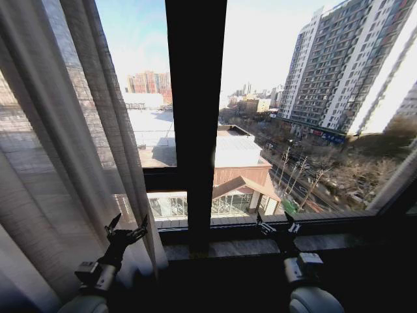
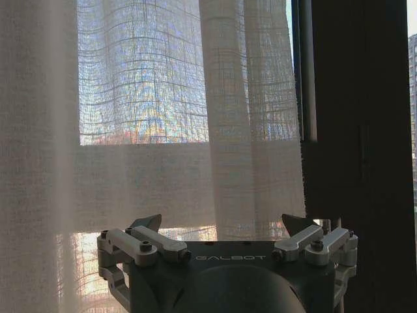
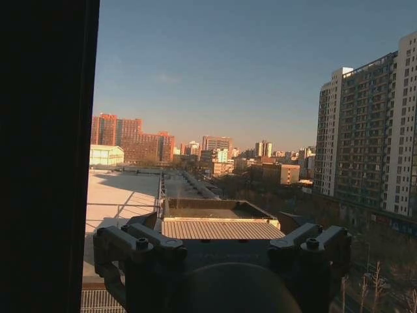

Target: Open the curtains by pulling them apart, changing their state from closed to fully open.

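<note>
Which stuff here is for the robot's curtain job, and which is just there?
For the job:
- left curtain, gathered at the left side
- left tool, open, beside the curtain
- right tool, open, facing bare glass

Just there:
- dark window frame bar
- window sill
- buildings outside

The right end effector (image 3: 220,228) sits at six o'clock, its two dark fingers (image 3: 133,238) spread wide apart with nothing between them. A dark window frame (image 3: 45,156) fills the nine o'clock side from top to bottom. Beyond the glass, a flat pale roof (image 3: 120,195) lies near eight o'clock, red-brick buildings (image 3: 130,140) stand just above it toward nine o'clock, a ribbed low roof (image 3: 221,228) shows between the fingers, a tall tower block (image 3: 368,130) rises at three o'clock, and clear blue sky (image 3: 215,59) spans twelve o'clock.
</note>
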